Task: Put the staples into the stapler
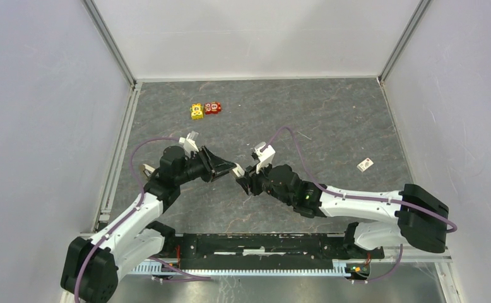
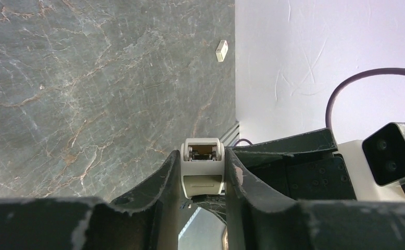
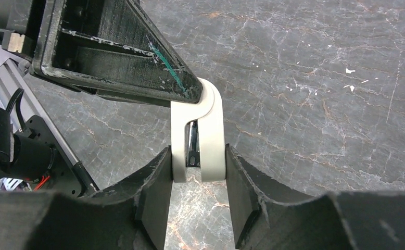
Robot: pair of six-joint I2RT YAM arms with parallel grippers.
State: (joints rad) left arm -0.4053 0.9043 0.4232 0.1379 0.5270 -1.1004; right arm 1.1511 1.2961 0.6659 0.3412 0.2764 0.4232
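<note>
The cream-white stapler point(image 1: 237, 170) hangs above the table between both arms. In the left wrist view its end point(image 2: 203, 174) faces me, grey metal showing in its top slot, and my left gripper point(image 2: 203, 159) is shut on its two sides. In the right wrist view the stapler point(image 3: 211, 120) shows two cream halves with a metal strip between them. My right gripper point(image 3: 198, 164) is opening around its near end, and the left gripper's finger point(image 3: 138, 62) covers its far end. I see no loose staples.
A small white box point(image 1: 365, 164) lies on the table at the right, also seen as a white box point(image 2: 222, 50) near the wall; its contents do not show. Yellow and red toy blocks point(image 1: 205, 110) sit at the back. Walls enclose the grey marbled table point(image 1: 331, 120).
</note>
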